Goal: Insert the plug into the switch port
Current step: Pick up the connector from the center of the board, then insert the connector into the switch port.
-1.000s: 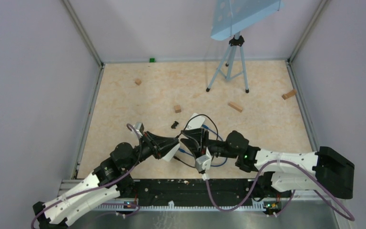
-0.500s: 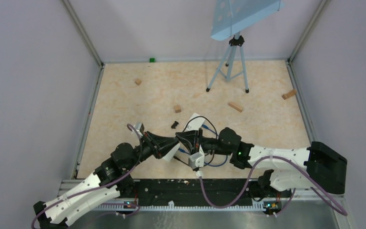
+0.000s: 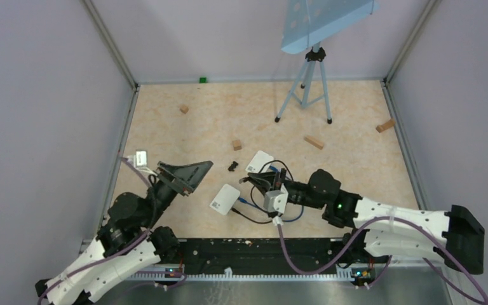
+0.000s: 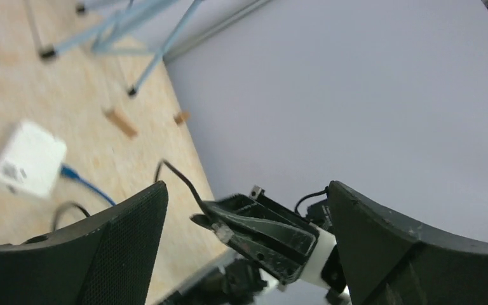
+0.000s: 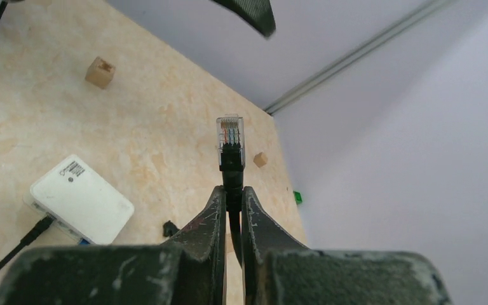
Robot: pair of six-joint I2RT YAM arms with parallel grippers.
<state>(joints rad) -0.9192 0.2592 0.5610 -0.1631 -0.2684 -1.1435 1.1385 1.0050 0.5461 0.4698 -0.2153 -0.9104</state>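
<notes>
Near edge, left of centre: left hand (image 3: 198, 178), fingers spread wide, nothing held. Next toward the centre of the bench (image 3: 165, 127): white switch (image 3: 225, 199), lying flat, with blue and black cables at its right end. Just right of the switch: right hand (image 5: 231, 194), fingers pinched shut on the black stem of the clear plug (image 5: 230, 135). The plug is held in the air, apart from the switch. Beyond: second white box (image 3: 260, 161) and small black piece (image 3: 232, 166). Mid-bench: scattered wooden blocks (image 3: 313, 142). Far edge: blue tripod (image 3: 305, 82) and green block (image 3: 202, 79).
</notes>
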